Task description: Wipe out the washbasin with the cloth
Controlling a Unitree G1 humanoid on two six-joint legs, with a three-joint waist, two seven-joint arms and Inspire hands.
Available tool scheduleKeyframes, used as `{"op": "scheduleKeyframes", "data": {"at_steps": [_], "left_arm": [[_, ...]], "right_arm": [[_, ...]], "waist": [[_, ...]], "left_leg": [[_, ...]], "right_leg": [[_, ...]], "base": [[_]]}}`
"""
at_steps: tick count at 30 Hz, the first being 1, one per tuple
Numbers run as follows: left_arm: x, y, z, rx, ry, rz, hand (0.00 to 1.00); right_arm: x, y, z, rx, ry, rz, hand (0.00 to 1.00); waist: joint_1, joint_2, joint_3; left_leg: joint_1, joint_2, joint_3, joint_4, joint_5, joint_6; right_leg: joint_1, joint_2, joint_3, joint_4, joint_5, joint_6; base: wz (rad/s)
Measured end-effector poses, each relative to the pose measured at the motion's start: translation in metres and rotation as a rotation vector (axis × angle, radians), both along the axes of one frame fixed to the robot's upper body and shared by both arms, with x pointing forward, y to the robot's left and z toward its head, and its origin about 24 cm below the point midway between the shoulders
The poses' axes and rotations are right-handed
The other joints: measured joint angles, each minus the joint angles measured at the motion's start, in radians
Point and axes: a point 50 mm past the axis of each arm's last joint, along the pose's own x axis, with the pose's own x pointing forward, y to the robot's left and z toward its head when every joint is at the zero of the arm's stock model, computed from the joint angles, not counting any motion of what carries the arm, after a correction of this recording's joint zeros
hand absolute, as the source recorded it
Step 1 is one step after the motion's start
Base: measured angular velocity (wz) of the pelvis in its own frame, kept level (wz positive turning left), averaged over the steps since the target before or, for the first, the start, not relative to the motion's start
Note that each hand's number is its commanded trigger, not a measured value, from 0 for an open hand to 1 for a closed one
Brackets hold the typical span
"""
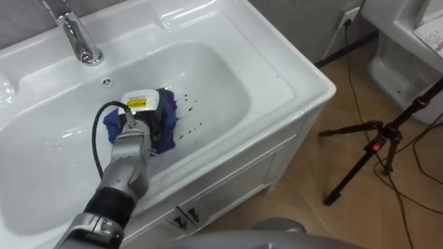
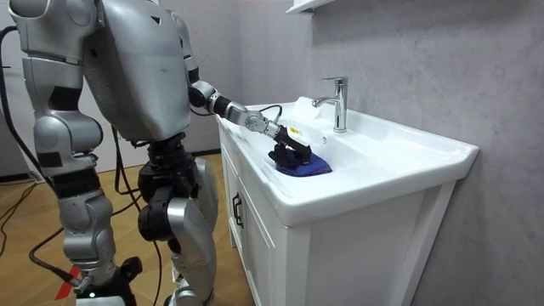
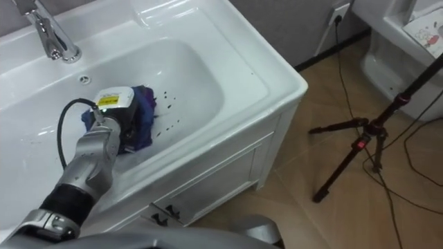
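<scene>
A white basin [image 1: 228,83] set in a white cabinet [image 2: 340,255], with a chrome tap [image 1: 76,38] at its back edge. Your robot stands close against the cabinet front and reaches its left arm down into the bowl. The left hand [image 1: 142,114] lies on top of a crumpled blue and purple cloth [image 1: 168,131], which sits on the basin floor near the front wall. The hand comes in at a slant, likely so it keeps the cloth against the surface for wiping. The cloth bunches up around the hand, so you cannot tell whether it is clutching the cloth or only pressing on it.

The eye views look down at a slant and show a scatter of small dark specks [image 1: 190,104] on the white surface just beside the cloth, towards the robot's right. These look like the dirt left to wipe.

The room view, from the side, shows the arm stretched nearly level over the rim. It also shows the right hand [image 2: 95,285] hanging low by the robot's side, too cut off to read.

A black tripod [image 1: 374,149] stands on the wooden floor past the cabinet's corner.
</scene>
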Motion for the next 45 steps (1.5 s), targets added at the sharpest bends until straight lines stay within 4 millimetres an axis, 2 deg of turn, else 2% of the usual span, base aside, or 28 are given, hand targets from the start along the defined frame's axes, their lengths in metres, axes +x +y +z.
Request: {"op": "scheduleKeyframes", "data": {"at_steps": [8, 11, 16, 19, 27, 35, 38, 45], "left_arm": [[0.009, -0.012, 0.005, -0.118, -0.014, 0.005, 1.0], [0.012, -0.018, 0.008, -0.154, -0.024, -0.003, 1.0], [0.015, -0.026, 0.016, -0.283, -0.05, 0.008, 1.0], [0.019, -0.034, 0.026, -0.341, -0.089, -0.025, 1.0], [0.027, -0.044, 0.037, -0.357, -0.132, -0.089, 1.0], [0.03, -0.043, 0.043, -0.403, -0.152, -0.083, 1.0], [0.034, -0.045, 0.048, -0.408, -0.167, -0.093, 1.0], [0.033, -0.046, 0.045, -0.399, -0.157, -0.099, 1.0]], "right_arm": [[0.001, 0.004, 0.0, 0.028, -0.023, 0.035, 0.0], [-0.002, 0.004, 0.0, 0.028, -0.019, 0.029, 0.0], [-0.004, 0.003, 0.0, 0.032, 0.003, 0.032, 0.0], [-0.005, 0.003, 0.0, 0.039, 0.009, 0.031, 0.0], [-0.005, 0.005, 0.0, 0.064, 0.014, 0.031, 0.0], [0.002, 0.005, 0.0, 0.066, 0.0, 0.032, 0.0], [0.0, 0.005, 0.0, 0.066, 0.01, 0.029, 0.0], [-0.006, 0.004, 0.0, 0.066, 0.042, 0.036, 0.0]], "waist": [[-0.006, 0.008, 0.0025], [-0.006, 0.012, 0.0012], [-0.031, 0.03, -0.0003], [-0.048, 0.028, 0.0016], [-0.048, 0.019, 0.0106], [-0.047, 0.02, 0.0103], [-0.047, 0.02, 0.0099], [-0.045, 0.02, 0.0103]], "left_leg": [[-0.002, 0.005, 0.0, 0.001, 0.0, -0.001], [-0.007, 0.007, 0.0, 0.007, -0.002, -0.001], [-0.022, 0.021, -0.003, 0.06, -0.023, -0.003], [-0.02, 0.022, -0.004, 0.063, -0.025, -0.003], [-0.017, 0.022, -0.004, 0.069, -0.026, -0.002], [-0.022, 0.023, -0.004, 0.069, -0.026, -0.002], [-0.023, 0.023, -0.004, 0.068, -0.026, -0.002], [-0.007, 0.021, -0.003, 0.048, -0.026, -0.002]], "right_leg": [[-0.001, 0.004, 0.001, 0.0, 0.002, -0.005], [-0.007, 0.011, 0.018, 0.0, 0.002, -0.006], [0.006, 0.017, 0.025, -0.001, 0.005, -0.008], [0.014, 0.017, 0.026, -0.002, 0.005, -0.008], [0.01, 0.022, 0.037, -0.002, 0.005, -0.008], [0.001, 0.024, 0.044, -0.002, 0.006, -0.009], [0.002, 0.023, 0.044, 0.0, 0.006, -0.009], [0.016, 0.027, 0.053, -0.002, 0.006, -0.01]], "base": [[0.0], [-0.05], [-0.09], [-0.04], [-0.03], [-0.02], [0.0], [-0.01]]}}
